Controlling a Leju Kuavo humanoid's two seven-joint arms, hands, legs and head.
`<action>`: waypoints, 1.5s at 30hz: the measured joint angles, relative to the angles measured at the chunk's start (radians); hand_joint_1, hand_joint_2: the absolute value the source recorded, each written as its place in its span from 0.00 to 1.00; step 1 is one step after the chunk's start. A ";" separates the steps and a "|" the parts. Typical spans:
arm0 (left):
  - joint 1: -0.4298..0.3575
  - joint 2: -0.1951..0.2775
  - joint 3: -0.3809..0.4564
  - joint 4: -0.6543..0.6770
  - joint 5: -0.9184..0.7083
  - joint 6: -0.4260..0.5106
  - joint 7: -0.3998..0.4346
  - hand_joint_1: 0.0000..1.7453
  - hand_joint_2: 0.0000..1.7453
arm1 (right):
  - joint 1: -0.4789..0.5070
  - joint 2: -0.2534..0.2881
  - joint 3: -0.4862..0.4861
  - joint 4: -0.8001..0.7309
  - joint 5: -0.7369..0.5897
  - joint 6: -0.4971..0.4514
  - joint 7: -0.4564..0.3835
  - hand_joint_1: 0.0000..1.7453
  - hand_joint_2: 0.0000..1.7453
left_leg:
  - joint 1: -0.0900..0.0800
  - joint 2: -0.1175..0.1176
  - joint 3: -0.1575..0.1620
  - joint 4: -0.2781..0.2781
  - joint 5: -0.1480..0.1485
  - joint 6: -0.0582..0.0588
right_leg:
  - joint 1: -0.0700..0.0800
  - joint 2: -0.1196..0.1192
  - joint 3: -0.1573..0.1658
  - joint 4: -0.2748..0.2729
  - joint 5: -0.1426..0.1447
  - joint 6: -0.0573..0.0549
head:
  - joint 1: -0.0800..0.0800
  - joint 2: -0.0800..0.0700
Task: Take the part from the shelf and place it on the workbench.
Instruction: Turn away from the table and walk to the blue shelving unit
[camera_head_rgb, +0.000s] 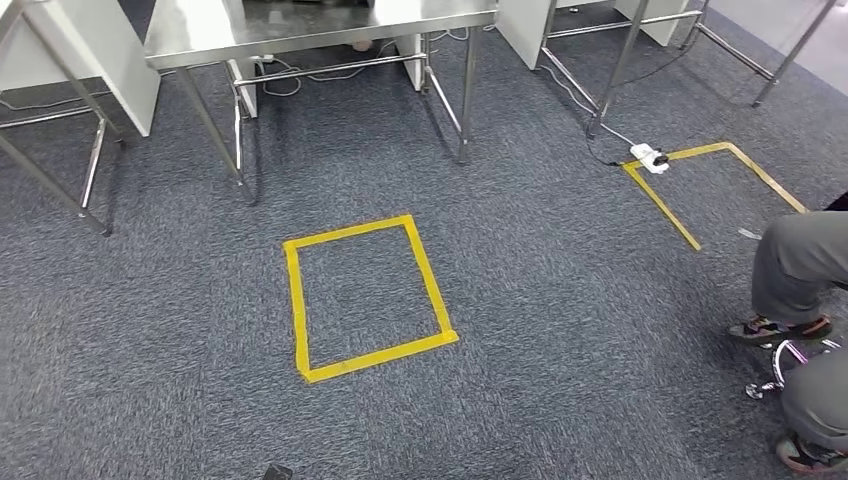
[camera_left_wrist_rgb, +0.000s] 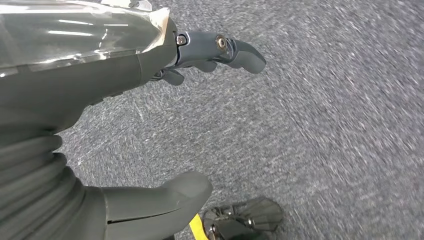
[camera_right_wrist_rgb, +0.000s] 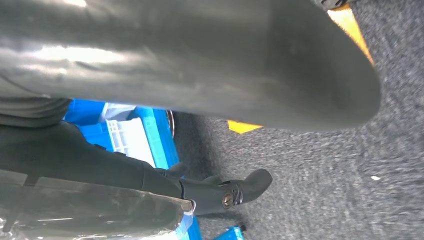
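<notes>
A steel workbench (camera_head_rgb: 300, 30) stands across the far side of the carpet, with a dark object on its top. My left hand (camera_left_wrist_rgb: 100, 75) hangs over the grey carpet. Its fingers (camera_left_wrist_rgb: 235, 50) and thumb (camera_left_wrist_rgb: 160, 202) are spread wide apart, and nothing lies between them. My right hand (camera_right_wrist_rgb: 100, 165) also hangs low, with its thick thumb (camera_right_wrist_rgb: 225, 65) far from the dark fingers (camera_right_wrist_rgb: 235, 192). It holds nothing.
A yellow tape square (camera_head_rgb: 300, 300) marks the carpet in front of the workbench, and a second tape outline (camera_head_rgb: 665, 205) lies far right beside a white power strip (camera_head_rgb: 648, 156). A seated person's legs (camera_head_rgb: 800, 260) are at the right edge. Blue crates (camera_right_wrist_rgb: 150, 130) stand behind my right hand.
</notes>
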 joint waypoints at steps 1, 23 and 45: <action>0.000 0.000 0.000 0.000 0.000 0.000 0.000 0.00 1.00 | 0.000 0.001 0.000 0.000 0.000 0.000 0.000 0.00 0.00 | 0.004 -0.025 -0.014 0.034 -0.027 -0.006 | -0.006 0.010 0.001 -0.001 0.005 -0.007 | -0.002 0.000; 0.010 0.000 0.000 0.000 -0.002 0.002 -0.001 0.00 0.00 | 0.004 0.002 0.000 0.000 -0.008 0.000 -0.002 0.00 0.00 | 0.009 -0.024 0.001 -0.025 0.024 0.032 | -0.001 0.029 -0.109 0.202 -0.063 0.039 | 0.002 0.000; 0.027 0.000 0.042 0.004 0.070 -0.167 0.087 0.00 0.00 | 0.004 -0.002 0.000 0.000 -0.011 0.083 -0.072 0.00 0.00 | 0.014 -0.155 0.011 -0.007 0.002 0.017 | 0.002 0.159 -0.045 0.017 0.029 0.020 | -0.007 0.000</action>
